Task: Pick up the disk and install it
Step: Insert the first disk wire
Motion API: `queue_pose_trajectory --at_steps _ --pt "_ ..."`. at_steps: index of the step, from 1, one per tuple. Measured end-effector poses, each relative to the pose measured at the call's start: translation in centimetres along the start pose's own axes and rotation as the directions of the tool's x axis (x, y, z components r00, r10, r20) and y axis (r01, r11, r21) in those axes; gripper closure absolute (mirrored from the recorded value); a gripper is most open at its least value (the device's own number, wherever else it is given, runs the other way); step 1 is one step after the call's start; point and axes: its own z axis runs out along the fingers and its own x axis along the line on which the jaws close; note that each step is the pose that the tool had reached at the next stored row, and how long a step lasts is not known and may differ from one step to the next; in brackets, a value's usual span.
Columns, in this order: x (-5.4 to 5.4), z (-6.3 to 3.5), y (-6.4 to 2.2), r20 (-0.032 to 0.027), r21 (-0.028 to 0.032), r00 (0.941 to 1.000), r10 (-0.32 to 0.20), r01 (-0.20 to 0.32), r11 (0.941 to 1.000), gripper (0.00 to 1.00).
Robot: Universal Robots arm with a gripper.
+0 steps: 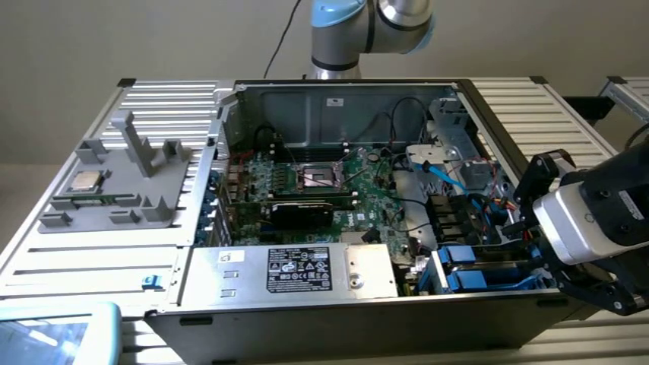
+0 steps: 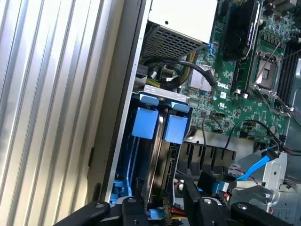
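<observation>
Disk (image 2: 157, 155): on edge in the drive bay, blue carrier tabs up, at the PC case's (image 1: 335, 99) corner on the exterior view's right.
My pincer (image 2: 164, 213): just above the disk, fingers (image 2: 134, 212) apart, straddling its edge; nothing clamped, far as I see.
Nearby: silver PSU box (image 1: 304, 270) beside the bay; mobo (image 1: 324, 190) past it.
Off-case: CPU chip (image 1: 84, 181) on grey tray (image 1: 121, 182), well apart.

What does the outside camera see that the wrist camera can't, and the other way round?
Exterior view: the grey tray holding a small silver chip, and the robot arm at the back. Wrist view: the Dell logo and a mesh vent up close. Both: the green motherboard, the silver power box and the blue carriers in the drive bay.
</observation>
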Motion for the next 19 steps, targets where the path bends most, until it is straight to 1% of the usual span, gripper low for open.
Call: queue_pose_trajectory --at_steps 2,3,4,5,9,14,16,19 --pt "0.15 0.02 0.03 0.0208 0.0036 0.9998 -0.001 0.001 1.0 0.56" --pt "0.18 0.08 0.03 0.0253 0.0044 0.9997 -0.001 0.001 1.0 0.56" --pt "0.21 0.12 0.01 0.0275 0.0047 0.9996 -0.002 0.002 1.0 0.56" --pt "0.25 0.21 -0.04 0.0288 0.0047 0.9996 -0.002 0.002 1.0 0.56" --pt "0.37 0.44 -0.19 0.0285 0.0044 0.9996 -0.003 0.003 1.0 0.56" --pt "0.46 0.67 -0.37 0.029 0.0024 0.9996 -0.005 0.005 1.0 0.56" --pt "0.37 0.78 -0.4 0.0292 0.0011 0.9996 -0.007 0.007 1.0 0.56" --pt "0.23 0.92 -0.43 0.0303 -0.0032 0.9995 -0.01 0.01 0.9999 0.56"
